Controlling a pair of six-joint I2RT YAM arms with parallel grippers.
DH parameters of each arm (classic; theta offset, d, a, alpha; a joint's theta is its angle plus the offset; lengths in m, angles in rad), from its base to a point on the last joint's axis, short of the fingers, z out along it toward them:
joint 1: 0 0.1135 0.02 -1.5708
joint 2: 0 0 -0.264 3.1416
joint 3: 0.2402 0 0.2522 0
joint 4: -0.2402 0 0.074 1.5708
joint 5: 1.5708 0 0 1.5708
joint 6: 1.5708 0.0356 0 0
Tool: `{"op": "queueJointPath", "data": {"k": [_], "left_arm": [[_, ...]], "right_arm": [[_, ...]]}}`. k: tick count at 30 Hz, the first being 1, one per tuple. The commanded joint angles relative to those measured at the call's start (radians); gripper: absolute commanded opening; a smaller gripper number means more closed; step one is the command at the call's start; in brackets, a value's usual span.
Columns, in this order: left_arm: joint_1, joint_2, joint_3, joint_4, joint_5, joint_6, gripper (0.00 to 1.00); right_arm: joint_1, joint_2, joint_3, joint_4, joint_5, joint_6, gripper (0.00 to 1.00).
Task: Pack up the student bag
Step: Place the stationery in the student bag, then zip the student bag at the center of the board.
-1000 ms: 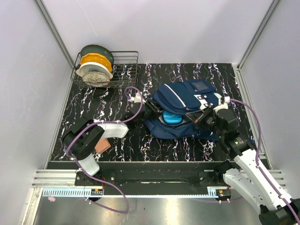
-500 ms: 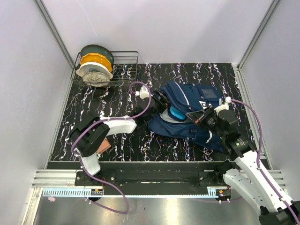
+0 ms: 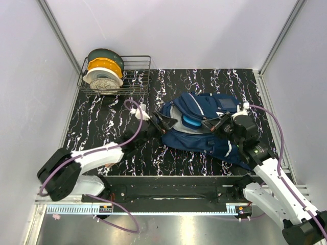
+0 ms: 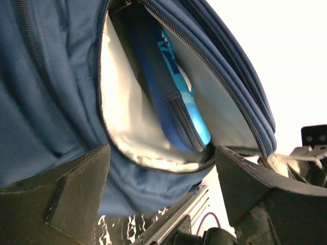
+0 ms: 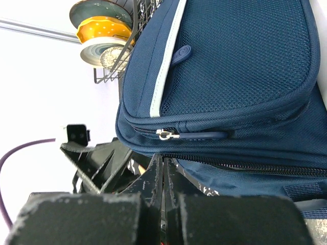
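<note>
The student bag (image 3: 202, 142), navy with a white stripe, lies on its side right of centre with its main mouth gaping toward the left arm. A bright blue pouch (image 3: 192, 122) sits inside against the pale lining (image 4: 127, 127). My left gripper (image 3: 164, 122) is open just outside the bag's mouth, and its fingers (image 4: 61, 199) stand wide apart with nothing between them. My right gripper (image 3: 215, 124) is shut. Its tips (image 5: 163, 166) sit against the underside of the bag's front pocket (image 5: 235, 61), just below a zip pull (image 5: 168, 135). I see nothing pinched between them.
A wire rack (image 3: 134, 76) with plates and bowls stands at the back left. The black marbled mat (image 3: 102, 117) ends at a metal rail along the near edge. White walls close in on three sides.
My left gripper has opened and drawn back left out of the bag's mouth, leaving the blue pouch inside. The bag has shifted and slumped. The right gripper stays shut.
</note>
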Motion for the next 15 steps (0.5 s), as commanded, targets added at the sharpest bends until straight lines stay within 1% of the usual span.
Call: {"op": "queueJointPath", "data": {"k": [1, 2, 3, 4, 5, 6, 7, 8, 9, 10, 11, 12, 13, 14, 15], "left_arm": [[0.001, -0.196, -0.043, -0.162, -0.049, 0.127, 0.91], [0.007, -0.222, -0.031, -0.192, -0.089, 0.153, 0.94], [0.029, -0.241, -0.016, -0.207, -0.094, 0.188, 0.98], [0.049, -0.254, 0.004, -0.227, -0.083, 0.268, 0.99], [0.073, -0.248, 0.032, -0.244, -0.061, 0.3, 0.99], [0.124, -0.236, 0.102, -0.261, -0.018, 0.33, 0.99], [0.153, -0.191, 0.14, -0.286, 0.018, 0.389, 0.99], [0.184, -0.161, 0.183, -0.301, 0.053, 0.411, 0.99], [0.239, -0.129, 0.266, -0.307, 0.143, 0.431, 0.99], [0.269, -0.047, 0.311, -0.31, 0.209, 0.477, 0.99], [0.296, 0.001, 0.413, -0.321, 0.342, 0.497, 0.99], [0.341, 0.055, 0.475, -0.344, 0.415, 0.52, 0.99], [0.36, 0.163, 0.536, -0.381, 0.496, 0.585, 0.99], [0.372, 0.217, 0.652, -0.407, 0.654, 0.621, 0.99], [0.391, 0.271, 0.709, -0.451, 0.717, 0.652, 0.99]], "right_arm": [[-0.002, -0.011, 0.054, 0.056, 0.063, -0.025, 0.0], [-0.002, -0.018, 0.048, 0.05, 0.054, -0.025, 0.0], [-0.002, -0.025, 0.03, 0.05, 0.047, -0.033, 0.0], [-0.002, -0.046, 0.019, 0.049, 0.037, -0.041, 0.0], [-0.002, -0.058, 0.011, 0.044, 0.015, -0.05, 0.0], [-0.002, -0.071, -0.009, 0.027, 0.003, -0.071, 0.0], [-0.001, -0.103, -0.019, 0.021, -0.015, -0.08, 0.0], [-0.001, -0.118, -0.03, 0.018, -0.055, -0.09, 0.0], [-0.002, -0.132, -0.044, -0.008, -0.071, -0.106, 0.0], [-0.001, -0.161, -0.05, -0.025, -0.086, -0.111, 0.0], [-0.001, -0.178, -0.061, -0.046, -0.115, -0.117, 0.0], [-0.002, -0.196, -0.084, -0.059, -0.124, -0.116, 0.0], [-0.002, -0.231, -0.093, -0.071, -0.127, -0.111, 0.0], [-0.002, -0.245, -0.104, -0.094, -0.127, -0.098, 0.0], [-0.002, -0.258, -0.121, -0.1, -0.126, -0.093, 0.0]]}}
